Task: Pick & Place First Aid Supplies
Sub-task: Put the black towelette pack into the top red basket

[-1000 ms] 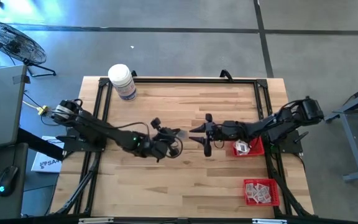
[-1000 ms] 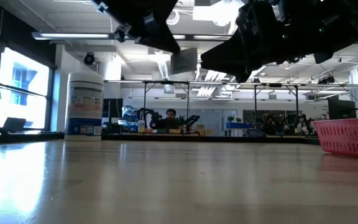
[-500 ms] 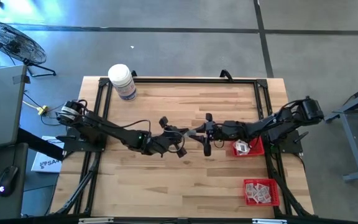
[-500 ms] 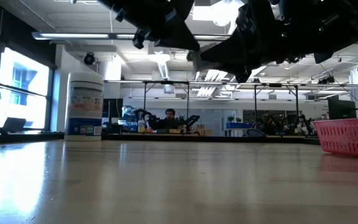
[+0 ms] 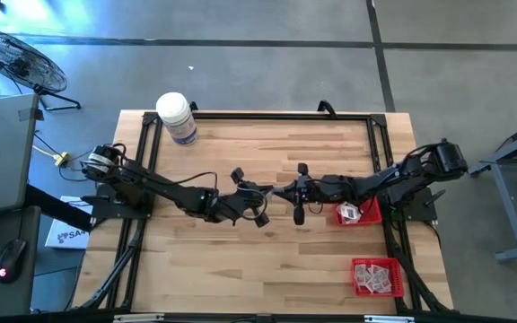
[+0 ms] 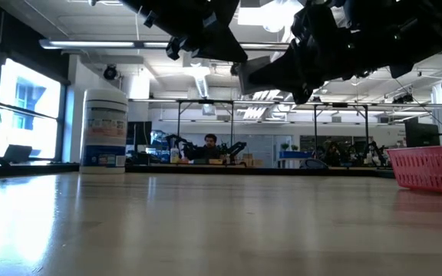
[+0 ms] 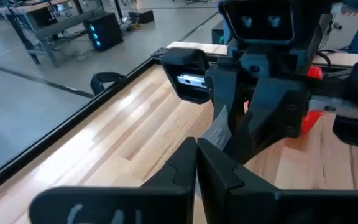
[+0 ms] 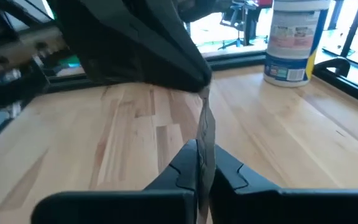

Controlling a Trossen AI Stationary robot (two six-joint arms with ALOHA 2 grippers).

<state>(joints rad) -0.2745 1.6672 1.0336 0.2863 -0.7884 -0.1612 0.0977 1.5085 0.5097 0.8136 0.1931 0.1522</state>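
Both arms meet above the middle of the wooden table (image 5: 240,260). The left gripper (image 5: 263,191) and the right gripper (image 5: 287,190) point at each other, tip to tip, with one small white packet (image 8: 205,127) caught between them. In the right wrist view the right gripper's fingers (image 8: 185,165) are pressed narrow on the packet's lower edge, and the packet stands on edge with its far end under the dark left gripper. In the left wrist view the left gripper's fingers (image 7: 219,171) are likewise closed together, touching the same packet (image 7: 217,130).

More packets lie in a red basket (image 5: 366,215) just right of the right gripper, and others in a second red basket (image 5: 377,276) at the near right corner. A white bottle (image 5: 176,117) stands at the far left.
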